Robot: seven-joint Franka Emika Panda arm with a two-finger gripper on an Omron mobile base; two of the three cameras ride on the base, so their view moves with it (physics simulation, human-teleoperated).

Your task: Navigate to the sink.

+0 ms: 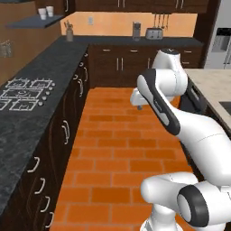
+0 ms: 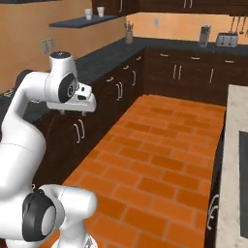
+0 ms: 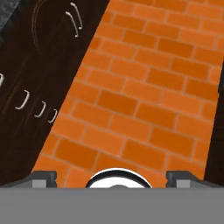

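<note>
Hand (image 1: 139, 106) first: in the left base view it's hung out over the brick floor (image 1: 122, 149), mid-aisle, with nothing carried. A black stovetop (image 1: 25, 92) is set into the dark counter (image 1: 49, 63) on the left, and that's the thing most likely to be mistaken for the target, since both are black rectangles. A pale counter (image 1: 210, 81) is seen on the right, well clear of the arm's elbow, so a scrape could be expected there only if the base gets turned hard to the right.

Right base view: the sink (image 2: 244, 164) is probably the dark recess cut into that pale counter at the near right edge, though no faucet can be made out, so it's called with some caution. If that's right, it's close by on the right and nowhere near the far wall with the toaster (image 2: 226, 39). Driving straight on down the aisle would mean the sink gets overshot. The hand is held clear of the left cabinets (image 2: 121, 92) here, but their handles could get clipped if the base is swung around carelessly.

Hand view: the fingertips (image 3: 43, 177) are spread wide with only floor between them, so the hand is released and empty. Nothing can be dropped, at least; the real risk is judged to be a bad heading or a bumped counter.
</note>
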